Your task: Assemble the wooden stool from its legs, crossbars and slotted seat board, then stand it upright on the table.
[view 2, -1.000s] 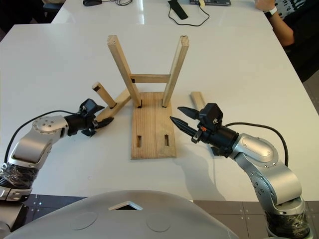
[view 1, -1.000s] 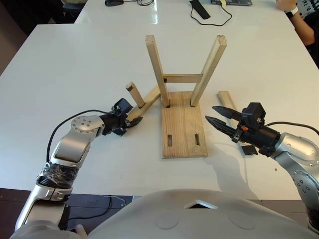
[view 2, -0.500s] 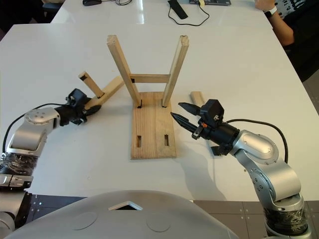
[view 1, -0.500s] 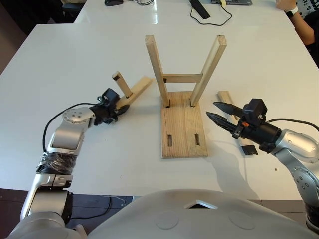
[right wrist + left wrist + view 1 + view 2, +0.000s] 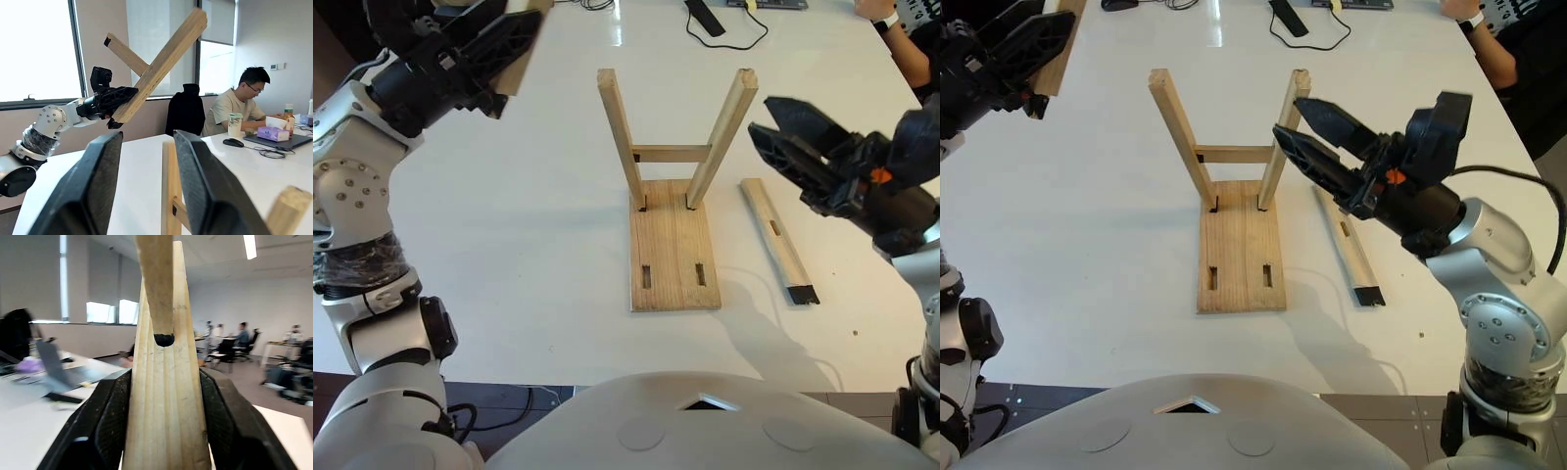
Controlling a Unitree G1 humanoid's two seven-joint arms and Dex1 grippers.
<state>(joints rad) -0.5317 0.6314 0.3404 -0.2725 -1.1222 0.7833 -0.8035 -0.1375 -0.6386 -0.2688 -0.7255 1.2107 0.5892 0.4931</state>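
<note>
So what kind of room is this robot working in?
Probably an open-plan office. The robot works at a long white table, an open grey laptop sits on a desk nearby, and tall bright windows and a ceiling strip light suggest a shared workspace.

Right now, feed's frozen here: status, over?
Left gripper shut on leg piece, held high. Right gripper open by standing legs. Seat board flat, two slots empty. Loose bar beside board.

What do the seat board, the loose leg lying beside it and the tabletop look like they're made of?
Seat board: pale, bare-looking wood; lengthwise grain shows.
Loose leg: same light wood, with a dark tip of unclear material.
Tabletop: smooth glossy white, probably laminate; it shows glare from the lights.
</note>
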